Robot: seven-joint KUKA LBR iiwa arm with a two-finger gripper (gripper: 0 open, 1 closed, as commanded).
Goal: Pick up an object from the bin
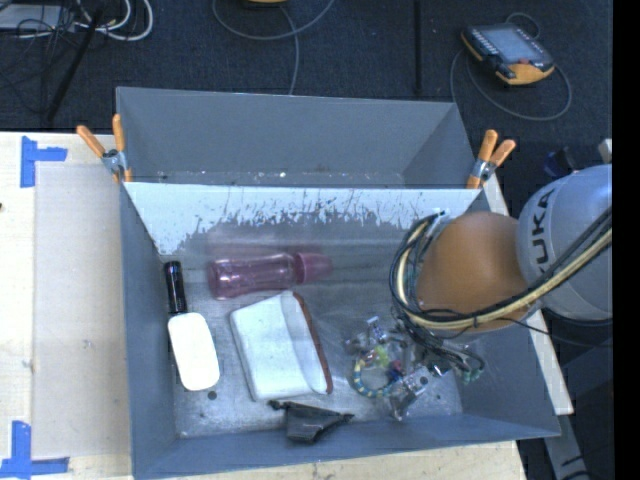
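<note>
Spotted the gripper low in the right front of the bin, tucked under the arm's orange cover. Sat right on a greenish tangle of beads and wire, touching it. Could not tell whether open, closed or gripping. Found a pink bottle lying on its side near the middle. Saw a white pouch just in front of it, a white bar with a black end further left, and a black scrap by the front wall.
</note>
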